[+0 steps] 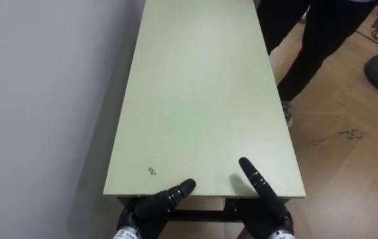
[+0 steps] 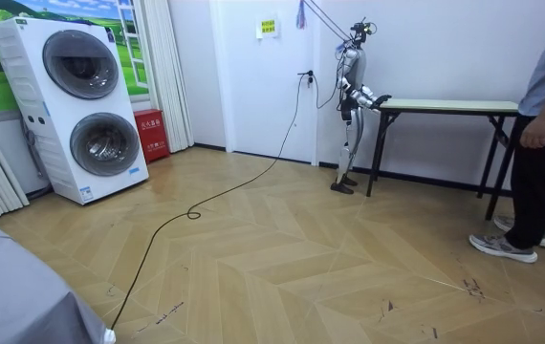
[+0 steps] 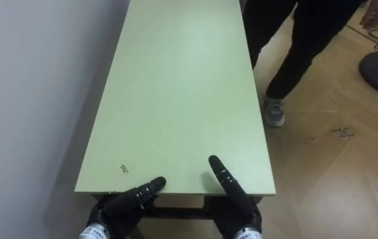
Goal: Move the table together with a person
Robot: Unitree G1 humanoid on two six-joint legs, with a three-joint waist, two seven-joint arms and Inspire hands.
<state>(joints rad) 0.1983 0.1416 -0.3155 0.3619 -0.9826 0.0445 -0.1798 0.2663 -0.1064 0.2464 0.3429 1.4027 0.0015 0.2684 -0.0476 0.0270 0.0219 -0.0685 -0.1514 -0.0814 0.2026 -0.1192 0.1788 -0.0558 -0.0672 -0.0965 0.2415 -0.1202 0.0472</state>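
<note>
1. The table [image 1: 202,86] with its pale green top stands before me. It runs from my body at 6 o'clock away toward 12 o'clock. Its long side at 9 o'clock is just beside the white wall [image 1: 43,99].
2. My left hand [image 1: 156,206] is at the near edge of the table, at about 7 o'clock. Its thumb reaches up to the edge. The rest is under the top, so I cannot tell if it grips.
3. My right hand [image 1: 265,199] is at the same edge, at about 5 o'clock. Its thumb is raised over the top and points to 11 o'clock. The part below is hidden, so I cannot tell its grasp either.
4. A small dark mark [image 1: 152,171] is on the top, at 12 o'clock from my left hand. It is too small to read.
5. A person [image 1: 308,46] in dark trousers stands on the wooden floor [image 1: 348,153] at 1 o'clock, beside the far part of the table.
6. In the room view I stand upright at the end of the table. The person stands at the other end, one hand hanging near it.
7. A yellow notice [image 2: 268,28] is on the door and a red box [image 2: 151,134] with pale writing stands beside two stacked white washing machines [image 2: 91,105]. None of that writing is readable.
</note>
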